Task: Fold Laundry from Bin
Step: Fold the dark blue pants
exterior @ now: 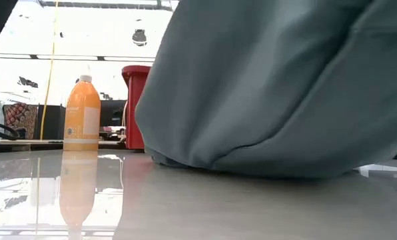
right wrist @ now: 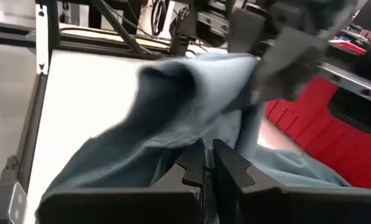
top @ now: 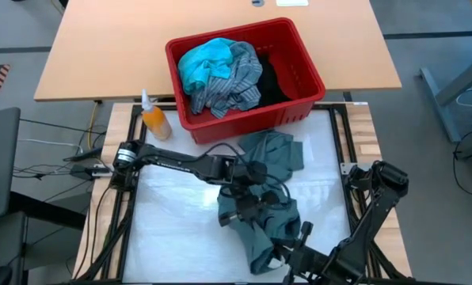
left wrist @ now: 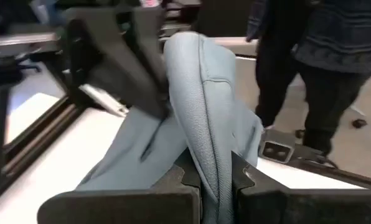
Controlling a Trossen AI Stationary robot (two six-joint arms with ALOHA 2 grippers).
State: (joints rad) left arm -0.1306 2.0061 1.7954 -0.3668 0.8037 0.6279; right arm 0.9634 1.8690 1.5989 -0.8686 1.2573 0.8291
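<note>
— What sits at the left?
— An orange bottle, just beside the red bin; the bin holds a turquoise garment, a striped shirt and something black.
— And the grey-green garment?
— On the white table, in front of the bin. The left gripper is clamped on a fold of it.
— The right gripper?
— Pinched together on the same cloth, it seems — nearer the table's front edge.

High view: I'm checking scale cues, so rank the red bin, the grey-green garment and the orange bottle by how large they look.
1. Bin
2. Grey-green garment, partly hidden under the arms, so it may rival the bin
3. Orange bottle
</note>
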